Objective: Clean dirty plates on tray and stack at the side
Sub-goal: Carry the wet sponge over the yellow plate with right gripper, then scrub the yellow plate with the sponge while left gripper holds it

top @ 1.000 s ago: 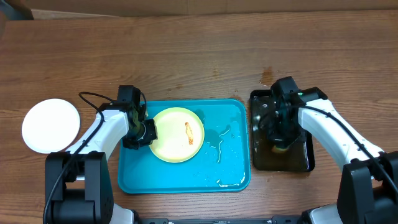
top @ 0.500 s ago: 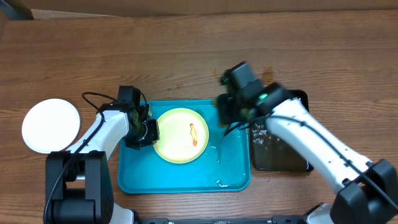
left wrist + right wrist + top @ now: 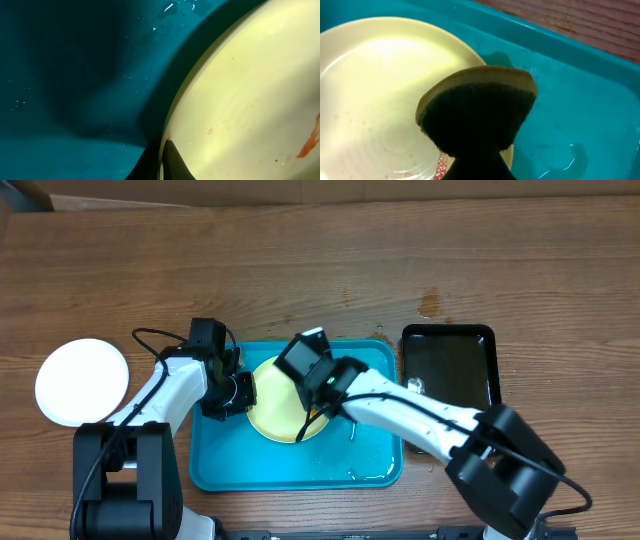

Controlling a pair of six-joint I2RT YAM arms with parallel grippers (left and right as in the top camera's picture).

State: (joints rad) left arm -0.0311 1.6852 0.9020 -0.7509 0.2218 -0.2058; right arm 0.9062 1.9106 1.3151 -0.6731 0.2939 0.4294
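A pale yellow-green plate (image 3: 266,392) lies in the turquoise tray (image 3: 215,462). My left gripper (image 3: 240,392) is shut on the plate's left rim; in the left wrist view its dark fingertips (image 3: 172,157) pinch that rim, and an orange smear (image 3: 310,142) shows further in. My right gripper (image 3: 316,406) hangs over the plate's right half, shut on a yellow sponge (image 3: 477,107) with its dark scrub face towards the camera. The sponge hovers over the plate (image 3: 375,90), with orange-red smears (image 3: 440,162) beside it. A white plate (image 3: 82,382) rests on the table to the left of the tray.
A glossy black tray (image 3: 450,375) holding liquid stands right of the turquoise tray. Water puddles (image 3: 370,472) lie in the turquoise tray's right part. The left arm's cable (image 3: 150,340) loops above the table between the white plate and the tray.
My right arm swung left from the black tray, carrying the sponge over the plate's right half. The left gripper kept hold of the rim; the plate slid slightly right.
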